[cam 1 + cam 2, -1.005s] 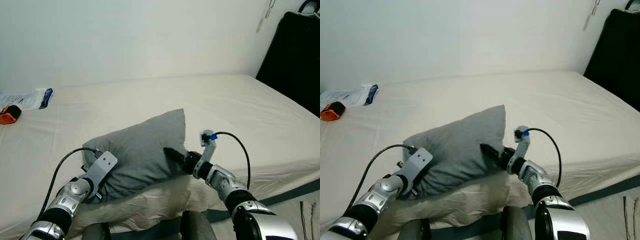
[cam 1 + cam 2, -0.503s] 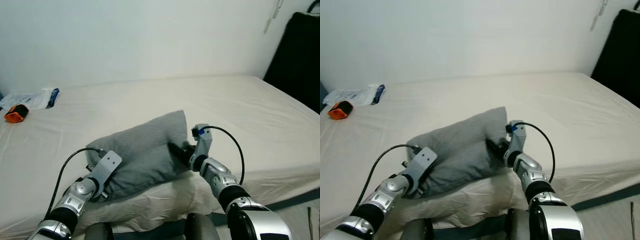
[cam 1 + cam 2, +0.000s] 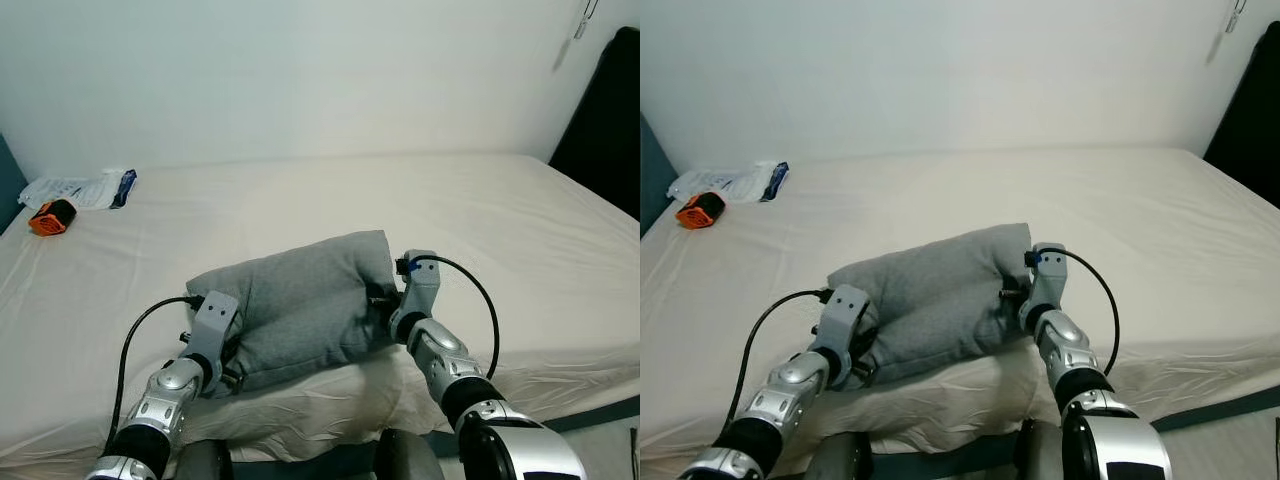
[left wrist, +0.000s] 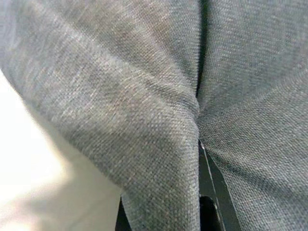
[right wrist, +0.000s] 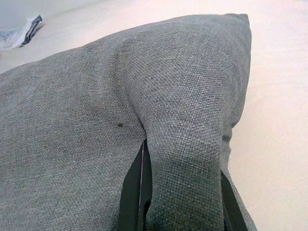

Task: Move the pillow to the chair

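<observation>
The grey pillow [image 3: 300, 305] lies lengthwise near the front edge of the cream bed [image 3: 480, 220], held between both arms. My left gripper [image 3: 228, 352] is at its left end and is shut on a fold of the grey fabric; the left wrist view shows that fold [image 4: 159, 144] pinched beside a black finger [image 4: 209, 192]. My right gripper [image 3: 384, 302] is pressed into the right end and is shut on the pillow too. In the right wrist view a ridge of fabric [image 5: 185, 159] sits between the black fingers [image 5: 131, 190]. I cannot tell whether the pillow touches the sheet.
An orange object [image 3: 48, 217] and a plastic packet [image 3: 85, 187] lie at the bed's far left by the wall. Something tall and black [image 3: 610, 120] stands past the bed's right side. The sheet bunches in wrinkles [image 3: 330, 395] below the pillow at the front edge.
The camera has panned left. The pillow's raised corner has come down and it now lies more level. The right gripper has pushed closer, its fingers now buried in the fabric.
</observation>
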You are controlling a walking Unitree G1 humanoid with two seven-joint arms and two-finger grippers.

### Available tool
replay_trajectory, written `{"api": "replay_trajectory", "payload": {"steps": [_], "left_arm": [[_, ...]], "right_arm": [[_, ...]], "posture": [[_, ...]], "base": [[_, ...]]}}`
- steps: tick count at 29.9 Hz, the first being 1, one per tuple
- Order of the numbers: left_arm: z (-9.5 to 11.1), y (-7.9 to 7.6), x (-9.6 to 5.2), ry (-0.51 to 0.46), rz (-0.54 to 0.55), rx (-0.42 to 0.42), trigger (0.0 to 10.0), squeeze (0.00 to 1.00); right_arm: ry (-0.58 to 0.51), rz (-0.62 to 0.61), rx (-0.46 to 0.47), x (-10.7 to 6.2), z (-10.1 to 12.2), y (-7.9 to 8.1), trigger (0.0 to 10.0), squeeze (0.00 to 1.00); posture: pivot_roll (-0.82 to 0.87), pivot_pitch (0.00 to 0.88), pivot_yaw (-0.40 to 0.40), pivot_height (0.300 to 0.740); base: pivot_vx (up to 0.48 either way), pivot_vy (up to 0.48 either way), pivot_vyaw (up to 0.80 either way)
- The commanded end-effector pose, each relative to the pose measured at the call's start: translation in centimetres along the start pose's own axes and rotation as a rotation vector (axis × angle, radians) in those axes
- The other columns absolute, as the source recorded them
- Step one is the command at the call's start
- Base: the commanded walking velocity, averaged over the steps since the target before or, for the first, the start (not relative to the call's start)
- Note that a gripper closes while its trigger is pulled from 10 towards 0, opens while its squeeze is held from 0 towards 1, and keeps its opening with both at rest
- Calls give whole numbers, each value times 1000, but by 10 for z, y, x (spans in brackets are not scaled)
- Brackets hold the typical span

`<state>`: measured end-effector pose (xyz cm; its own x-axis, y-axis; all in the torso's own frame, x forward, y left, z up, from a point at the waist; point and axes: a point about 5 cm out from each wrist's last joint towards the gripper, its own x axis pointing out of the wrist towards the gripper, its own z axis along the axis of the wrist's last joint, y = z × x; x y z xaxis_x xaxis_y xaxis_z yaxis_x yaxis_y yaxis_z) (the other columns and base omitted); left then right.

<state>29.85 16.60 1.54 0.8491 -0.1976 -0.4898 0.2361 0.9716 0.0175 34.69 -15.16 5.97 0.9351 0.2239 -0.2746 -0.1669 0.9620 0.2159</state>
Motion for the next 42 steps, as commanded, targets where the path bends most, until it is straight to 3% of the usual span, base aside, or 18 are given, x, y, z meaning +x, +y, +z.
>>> {"api": "replay_trajectory", "payload": {"steps": [1,2,3,5,6,7,8,9,10,12,14,22,24,26,31,42], "left_arm": [[-26,-7,-2,119,36,-85,0,0],[-27,-3,-3,115,86,-149,4000,0],[-26,1,-4,105,135,-211,4000,0],[-26,1,-4,105,135,-211,4000,0],[-20,4,-5,59,156,-259,10000,0],[-13,7,-7,-1,181,-291,10000,0],[-7,10,-9,-43,199,-306,10000,0],[-7,10,-9,-43,199,-306,10000,0],[-2,12,-11,-86,221,-296,10000,0],[3,12,-12,-115,226,-267,10000,0],[12,6,-13,-163,203,-147,10000,0],[13,-7,-15,-166,185,-48,10000,0],[12,-11,-20,-176,162,12,10000,0],[10,-13,-25,-190,138,49,10000,0],[10,-12,-30,-212,129,53,10000,0],[24,-13,-26,-259,144,37,10000,0]], "right_arm": [[-23,-70,9,-3,-2,-8,0,0],[-65,-76,32,-3,3,-7,0,0],[-112,-80,54,-2,9,-6,0,0],[-112,-80,54,-2,9,-6,0,0],[-167,-61,13,-2,18,-3,0,0],[-214,-38,-48,-2,24,2,3059,0],[-234,-21,-84,-1,28,6,8000,0],[-234,-21,-84,-1,28,6,8000,0],[-210,8,-62,0,25,9,10000,0],[-187,30,-61,0,22,10,10000,0],[-153,60,-68,-1,14,12,10000,0],[-173,-1,-98,-7,9,4,10000,0],[-199,-38,-132,-12,6,-1,10000,0],[-223,-48,-174,-17,4,-2,10000,0],[-230,-51,-198,-20,1,-1,10000,0],[-231,-20,-124,-21,2,-3,10000,0]], "posture": [[42,0,-91,538],[42,0,-89,538],[42,0,-89,538],[42,0,-89,538],[42,0,-90,538],[40,0,-97,538],[41,0,-100,538],[41,0,-100,538],[44,0,-114,538],[50,0,-126,538],[54,0,-135,538],[49,5,-118,538],[48,77,-101,538],[34,92,-87,538],[27,96,-85,538],[14,47,-101,548]], "base": [[0,0,0],[0,0,0],[0,0,0],[0,0,0],[0,0,0],[0,0,0],[0,0,0],[0,0,0],[0,0,0],[0,0,0],[0,0,0],[0,0,0],[0,0,0],[0,0,0],[0,0,0],[0,0,0]]}}
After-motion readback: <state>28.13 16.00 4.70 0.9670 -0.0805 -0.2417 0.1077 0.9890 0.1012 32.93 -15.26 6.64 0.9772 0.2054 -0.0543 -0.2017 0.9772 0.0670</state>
